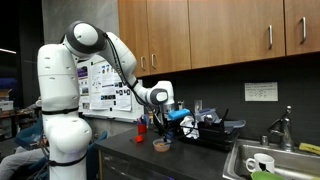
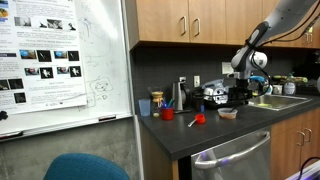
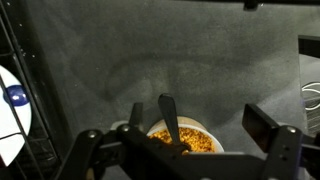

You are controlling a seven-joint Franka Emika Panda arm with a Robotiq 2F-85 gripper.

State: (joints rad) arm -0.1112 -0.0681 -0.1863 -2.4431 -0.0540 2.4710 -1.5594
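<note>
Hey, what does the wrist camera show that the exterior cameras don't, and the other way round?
Only the wrist view shows inside the bowl: yellow-orange contents with a dark utensil standing in them, framed by the open gripper. Only the exterior views show the whole arm, the wooden cabinets, the sink and a whiteboard. All of them show the bowl on the dark countertop with the gripper over it.

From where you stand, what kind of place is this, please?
Probably a kitchenette in an office or lab: wooden wall cabinets hang above a dark counter with a sink, and a whiteboard carrying posters stands beside it.
</note>
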